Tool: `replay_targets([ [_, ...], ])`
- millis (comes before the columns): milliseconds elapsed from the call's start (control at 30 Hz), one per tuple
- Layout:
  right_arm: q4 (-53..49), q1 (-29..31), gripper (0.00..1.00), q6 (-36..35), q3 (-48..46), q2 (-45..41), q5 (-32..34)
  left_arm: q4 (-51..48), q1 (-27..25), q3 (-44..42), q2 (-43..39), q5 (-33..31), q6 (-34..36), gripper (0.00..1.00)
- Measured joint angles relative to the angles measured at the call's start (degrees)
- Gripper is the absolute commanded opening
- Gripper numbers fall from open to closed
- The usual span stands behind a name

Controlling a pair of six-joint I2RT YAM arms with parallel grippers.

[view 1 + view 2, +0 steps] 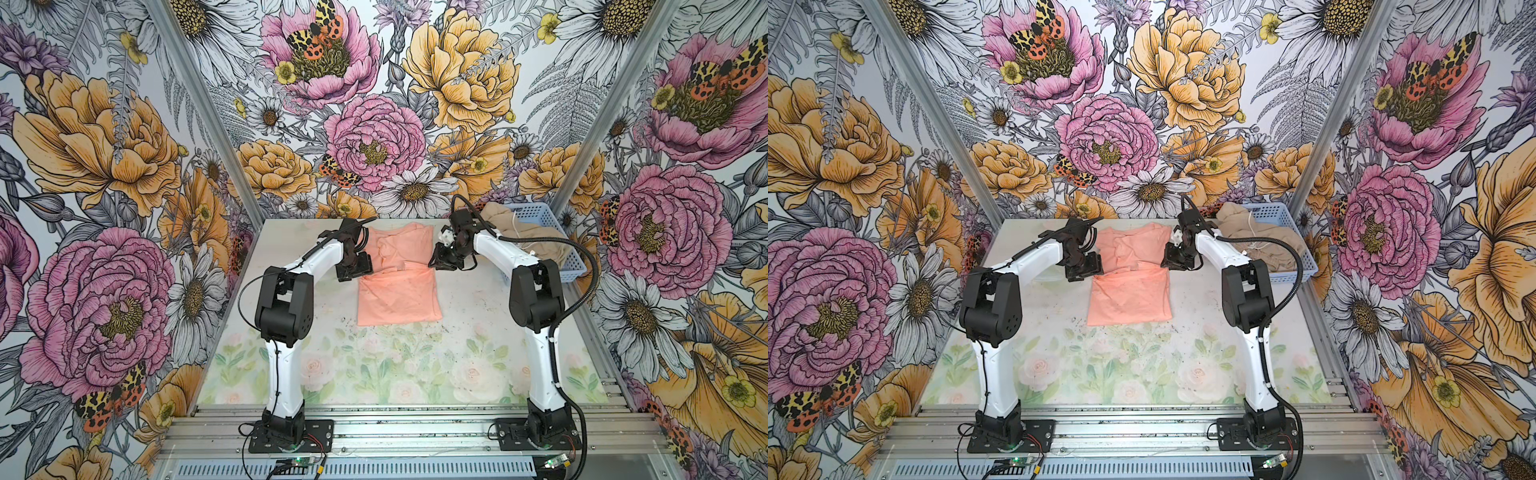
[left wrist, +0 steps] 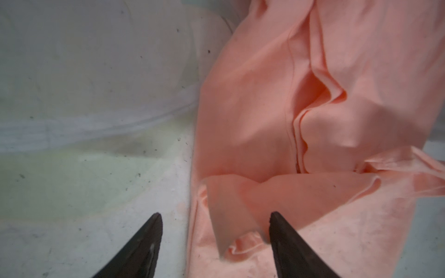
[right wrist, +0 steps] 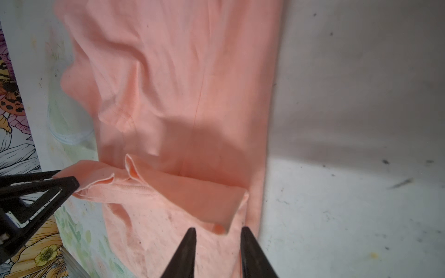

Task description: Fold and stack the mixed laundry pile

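Note:
The peach-pink T-shirt point(image 1: 399, 295) point(image 1: 1129, 299) lies on the table's far middle, its near half folded flat and its far half rumpled. My left gripper point(image 1: 354, 269) point(image 2: 215, 216) hovers low at the shirt's left edge. Its jaws are open, with a folded flap of the shirt point(image 2: 265, 108) lying loose between them. My right gripper point(image 1: 441, 262) point(image 3: 218, 230) is at the shirt's right edge, jaws apart and just short of a folded corner of the shirt point(image 3: 180, 84). The beige-tan garment point(image 1: 519, 232) point(image 1: 1250, 232) with its white drawstring is heaped in the basket.
The light blue perforated basket point(image 1: 575, 257) point(image 1: 1304, 262) stands at the table's back right corner, behind the right arm. The floral-printed table point(image 1: 374, 365) stretches bare toward the front between the two arm bases. Patterned walls close in on three sides.

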Motion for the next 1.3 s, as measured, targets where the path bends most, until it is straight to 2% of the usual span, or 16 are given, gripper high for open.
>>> replay_targets([
  [200, 0.39, 0.39, 0.44, -0.44, -4.55, -4.85, 1.6, 0.35, -0.68, -5.92, -8.9, -3.58, -1.25, 0.76],
  [333, 1.6, 2.38, 0.43, -0.24, -9.46, -8.55, 1.38, 1.09, -3.23, -10.36, -13.97, -4.0, -2.27, 0.72],
  [600, 4.44, 6.21, 0.4, 0.46, -19.89, -10.54, 1.01, 2.6, -9.25, -15.87, -12.07, -3.45, -3.82, 0.7],
  [833, 4.42, 6.27, 0.31, 0.9, -33.0, -19.1, 1.62, 4.57, -13.22, -25.22, -14.05, -3.04, -6.01, 0.67],
  [1100, 7.13, 6.27, 0.25, 1.57, -38.71, -22.38, 1.51, 6.95, -14.21, -31.74, -16.96, -3.08, -8.0, 0.64],
  [1300, 10.36, 6.27, 0.05, 2.29, -39.5, -22.36, 1.29, 9.01, -14.21, -33.44, -17.84, -3.15, -8.66, 0.61],
])
